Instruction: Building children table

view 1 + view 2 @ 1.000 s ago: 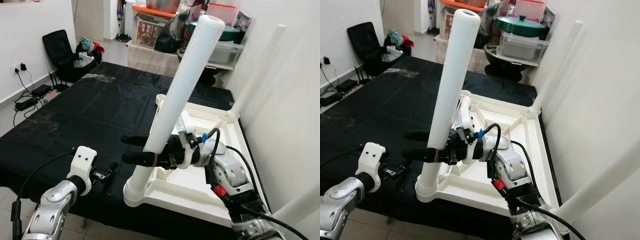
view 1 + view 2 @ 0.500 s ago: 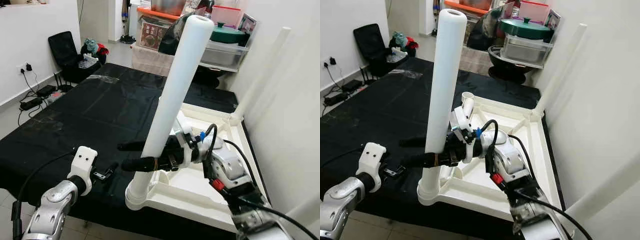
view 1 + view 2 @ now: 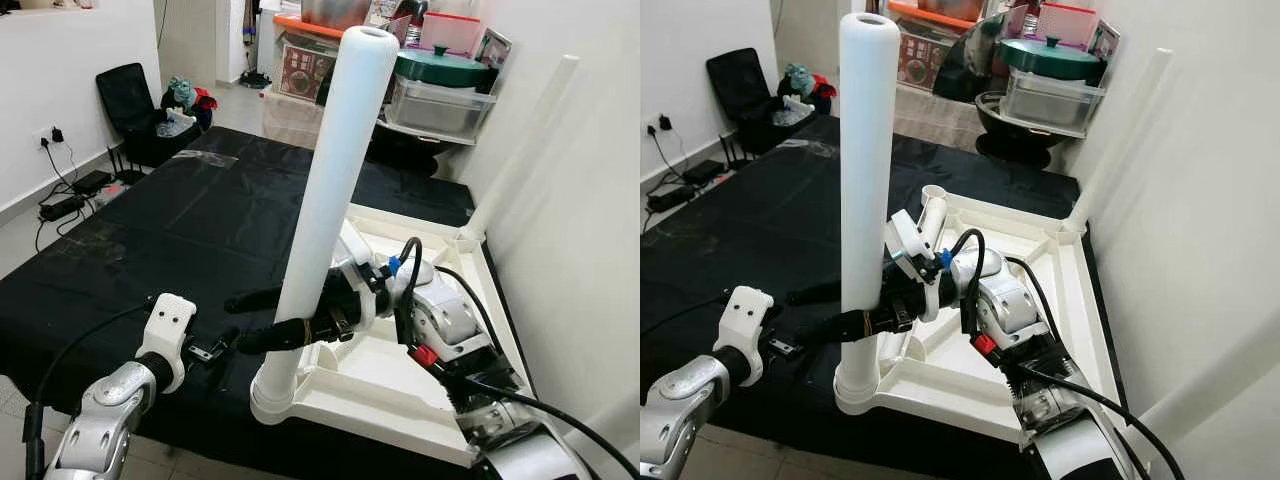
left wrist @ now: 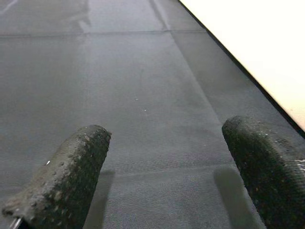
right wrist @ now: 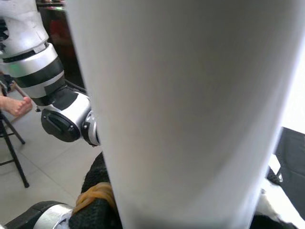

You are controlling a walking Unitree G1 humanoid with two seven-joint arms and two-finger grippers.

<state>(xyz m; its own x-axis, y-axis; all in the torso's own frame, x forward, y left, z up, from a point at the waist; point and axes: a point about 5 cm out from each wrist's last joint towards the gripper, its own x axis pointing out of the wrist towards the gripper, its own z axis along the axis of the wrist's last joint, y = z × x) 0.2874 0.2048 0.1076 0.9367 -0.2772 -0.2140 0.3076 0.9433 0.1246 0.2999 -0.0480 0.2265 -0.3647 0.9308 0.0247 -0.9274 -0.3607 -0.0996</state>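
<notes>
A white children's table top (image 3: 420, 385) lies upside down on a black-covered surface (image 3: 180, 220). A long white leg (image 3: 330, 170) stands almost upright in the near left corner socket (image 3: 272, 388). My right gripper (image 3: 240, 322) is shut on the leg low down, one black finger on each side of it. In the right wrist view the leg (image 5: 190, 95) is very close. My left gripper (image 3: 215, 345) hovers open just left of the socket; in the left wrist view its fingertips (image 4: 90, 143) stand apart over the black cloth. A second leg (image 3: 520, 140) stands in the far right corner.
A white wall runs close along the right side. Storage boxes and a green-lidded pot (image 3: 440, 65) crowd the far end. A black chair (image 3: 125, 95) and floor cables (image 3: 60, 200) are at the far left. The left half of the black surface is bare.
The leg held by my right gripper has swung from leaning right to nearly upright, its top moving left. My right arm turned with it. The left gripper stayed put.
</notes>
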